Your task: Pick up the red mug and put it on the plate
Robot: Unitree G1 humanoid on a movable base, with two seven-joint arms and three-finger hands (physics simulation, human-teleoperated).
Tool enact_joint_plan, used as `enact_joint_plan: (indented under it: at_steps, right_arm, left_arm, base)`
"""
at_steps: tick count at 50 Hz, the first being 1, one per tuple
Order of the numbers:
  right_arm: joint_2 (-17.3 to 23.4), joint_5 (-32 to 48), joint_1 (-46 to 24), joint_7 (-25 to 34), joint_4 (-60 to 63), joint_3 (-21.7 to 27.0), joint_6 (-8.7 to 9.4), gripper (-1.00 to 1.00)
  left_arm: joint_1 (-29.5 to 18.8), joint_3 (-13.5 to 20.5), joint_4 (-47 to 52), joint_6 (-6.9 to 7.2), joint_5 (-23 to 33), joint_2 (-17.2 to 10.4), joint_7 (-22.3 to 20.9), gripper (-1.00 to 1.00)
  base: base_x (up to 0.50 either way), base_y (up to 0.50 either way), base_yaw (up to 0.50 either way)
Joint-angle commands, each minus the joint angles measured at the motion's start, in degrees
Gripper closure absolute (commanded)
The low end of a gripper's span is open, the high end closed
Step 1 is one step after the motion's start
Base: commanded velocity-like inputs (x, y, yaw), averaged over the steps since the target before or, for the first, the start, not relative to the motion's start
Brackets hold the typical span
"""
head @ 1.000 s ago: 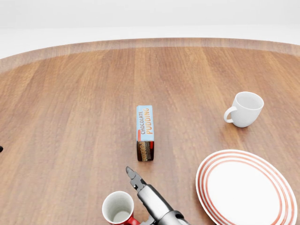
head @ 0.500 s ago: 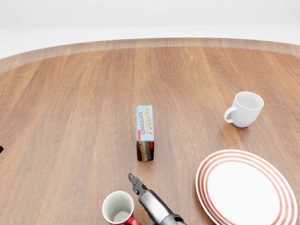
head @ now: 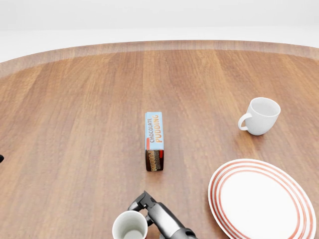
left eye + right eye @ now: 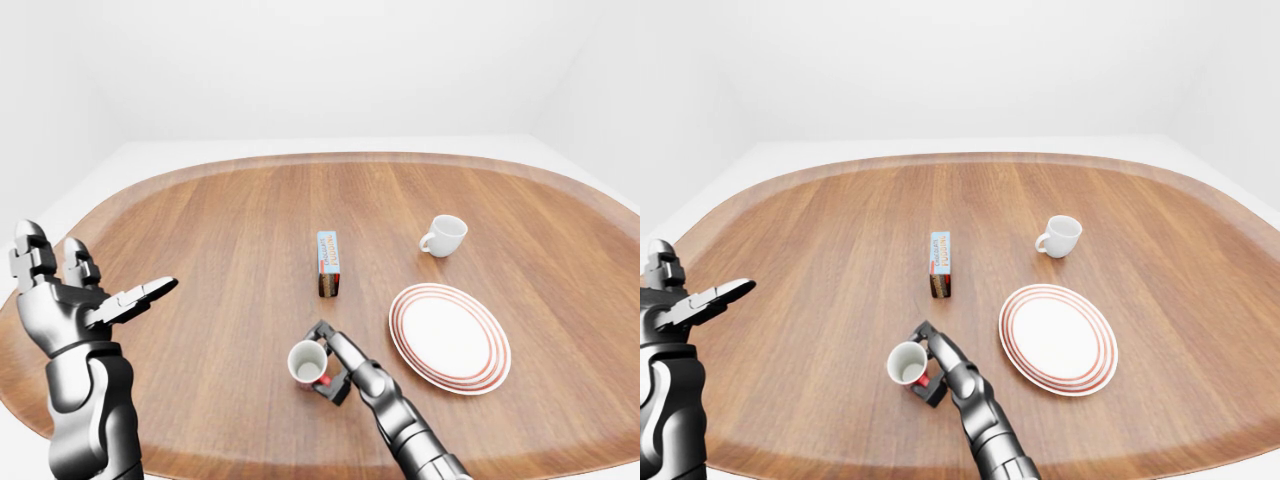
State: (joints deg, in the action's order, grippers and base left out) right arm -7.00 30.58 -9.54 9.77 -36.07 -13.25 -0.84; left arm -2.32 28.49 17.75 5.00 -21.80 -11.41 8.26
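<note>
Red mug (image 4: 308, 362) upright, R robot hand (image 4: 330, 362) fingers wrapped round its handle side, plate (image 4: 449, 337) just right, L robot hand (image 4: 95, 300) open.

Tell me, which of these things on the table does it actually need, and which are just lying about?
Needed: red mug, held at its handle side by the right robot hand; striped plate.
Lying about: white cup; pudding box; left robot hand, raised and open.

The head view looks steeply down, close on the tabletop (image 3: 75, 99); both eye views sit farther off, sharing the whole oval.
</note>
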Motion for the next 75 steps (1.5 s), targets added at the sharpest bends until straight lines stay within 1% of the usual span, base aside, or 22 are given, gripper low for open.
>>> enact_joint_plan:
  at_steps: [1,5,6,7,10,16,18,21,25,27,31,37,44,47,50,53,54,57,58,67,72,75]
  right_arm:
    - [0.0,-0.66,0.41,0.4,2.09,0.35,0.82,1.0]
    - [0.33,-1.0,0.38,1.2,6.65,0.48,3.3,1.0]
    - [0.35,-0.9,0.42,1.42,7.99,0.38,4.17,1.0]
    - [0.55,-0.63,-0.48,2.64,10.74,0.54,5.84,1.0]
    - [1.42,-0.86,-2.24,6.18,19.75,1.76,5.84,1.0]
    - [5.41,-3.64,-10.15,10.27,26.5,7.64,5.84,1.0]
    - [8.0,-5.39,-13.05,12.04,29.67,10.78,5.84,1.0]
    - [13.27,-6.78,-18.8,13.11,29.56,15.04,5.84,1.0]
    - [17.67,-8.35,-21.66,14.26,30.23,17.81,5.84,1.0]
    - [22.05,-8.75,-22.64,14.16,28.58,20.83,5.84,1.0]
    - [26.07,-10.79,-20.38,13.97,26.86,23.86,5.84,1.0]
    - [31.33,-13.53,-16.96,10.43,17.72,28.38,5.84,1.0]
    - [38.01,-18.76,-13.45,9.84,10.72,33.92,5.84,1.0]
    - [39.38,-20.16,-10.29,9.71,9.14,35.51,5.84,1.0]
    - [40.09,-20.41,-9.84,7.98,3.83,35.45,5.84,1.0]
    - [40.51,-20.87,-9.04,6.17,-3.3,34.97,1.21,1.0]
    - [40.63,-21.03,-9.12,6.06,-3.71,34.81,0.96,1.0]
    - [41.33,-22.24,-9.65,4.87,-11.34,34.15,-3.52,1.0]
    - [41.58,-22.51,-10.0,4.53,-13.38,33.62,-4.16,1.0]
    - [41.56,-24.12,-12.35,3.02,-23.81,29.71,-4.16,1.0]
    - [41.02,-26.43,-12.51,5.88,-23.69,29.32,-4.16,1.0]
    - [41.13,-26.79,-13.02,6.11,-25.25,29.1,-4.16,1.0]
  left_arm:
    - [0.01,0.01,0.28,0.0,-0.01,0.01,0.06,-1.0]
    - [-0.03,-0.04,0.17,0.0,0.07,0.0,0.05,-1.0]
    - [0.0,-0.05,0.29,0.0,0.06,0.02,0.06,-1.0]
    - [0.05,0.0,0.52,0.0,-0.01,0.03,0.12,-1.0]
    - [0.0,-0.09,0.77,0.0,0.05,0.02,0.19,-1.0]
    - [0.02,-0.09,0.96,0.0,0.16,0.14,0.19,-1.0]
    - [0.03,0.01,1.14,0.0,0.15,0.13,0.17,-1.0]
    - [0.02,-0.37,0.83,0.0,0.74,0.2,0.07,-1.0]
    - [0.04,-0.16,1.23,0.0,0.88,0.16,0.13,-1.0]
    - [0.12,-0.21,1.48,0.0,0.94,0.24,0.09,-1.0]
    - [-0.02,-0.13,1.03,0.0,1.01,0.16,0.07,-1.0]
    - [-0.13,-0.14,0.67,0.0,1.15,0.12,0.0,-1.0]
    - [-0.07,0.03,1.48,0.0,0.83,0.02,0.17,-1.0]
    - [-0.12,-0.18,0.98,0.0,1.15,0.12,0.02,-1.0]
    - [-0.09,-0.2,1.16,0.0,1.22,0.12,0.05,-1.0]
    - [-0.17,0.0,1.22,0.0,1.09,-0.01,0.12,-1.0]
    - [-0.17,0.0,1.22,0.0,1.08,-0.01,0.13,-1.0]
    - [-0.08,-0.09,1.61,0.0,1.18,0.05,0.17,-1.0]
    - [-0.03,-0.02,1.86,0.0,1.11,0.06,0.2,-1.0]
    - [-0.26,-0.03,1.45,0.0,1.26,0.04,0.13,-1.0]
    - [-0.26,-0.05,1.66,0.0,1.27,0.04,0.2,-1.0]
    - [-0.23,-0.08,1.6,0.0,1.3,0.06,0.18,-1.0]
  base:
    - [0.0,0.0,0.0]
    - [0.0,0.0,0.0]
    - [0.0,0.0,0.0]
    - [0.0,0.0,0.0]
    - [0.0,0.0,0.0]
    - [0.0,0.0,0.0]
    - [0.0,0.0,0.0]
    - [0.0,0.0,0.0]
    - [0.0,0.0,0.0]
    - [0.0,0.0,0.0]
    - [0.0,0.0,0.0]
    - [0.0,0.0,0.0]
    - [0.0,0.0,0.0]
    - [0.0,0.0,0.0]
    - [0.0,0.0,0.0]
    - [0.0,0.0,0.0]
    - [0.0,0.0,0.0]
    - [0.0,0.0,0.0]
    - [0.0,0.0,0.0]
    - [0.0,0.0,0.0]
    - [0.0,0.0,0.0]
    - [0.0,0.0,0.0]
